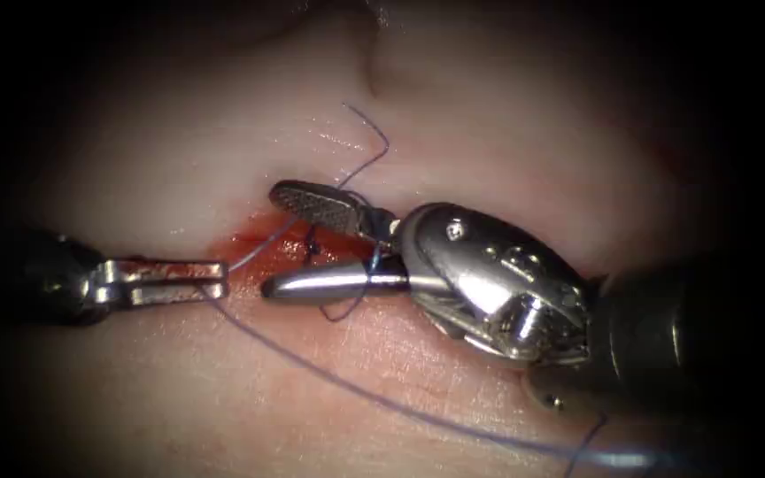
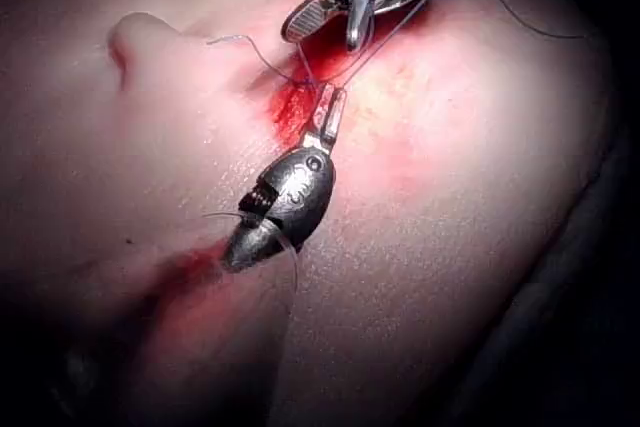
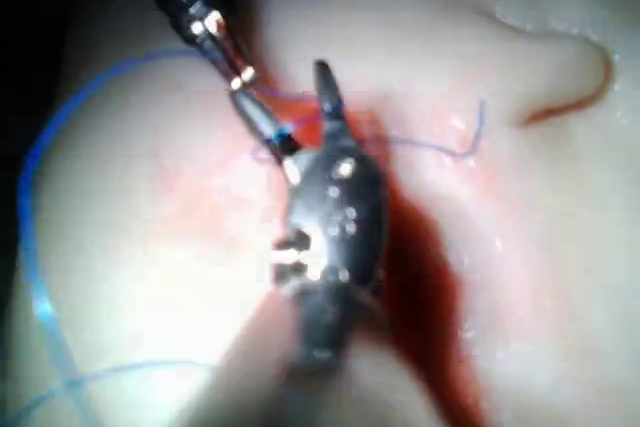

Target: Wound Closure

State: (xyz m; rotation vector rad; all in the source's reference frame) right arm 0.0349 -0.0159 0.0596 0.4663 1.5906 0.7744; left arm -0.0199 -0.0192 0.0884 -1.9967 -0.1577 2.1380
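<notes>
Blue thread in left tool's closed jaws; right tool's jaws wide open, empty.

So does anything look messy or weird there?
A little. Red fluid is smeared on the tissue around the cut. The thread lies in loose loops, one draped over the lower jaw of the open right tool. The left tool is shut on thread at the cut's left end. I can't spot the needle.
</notes>
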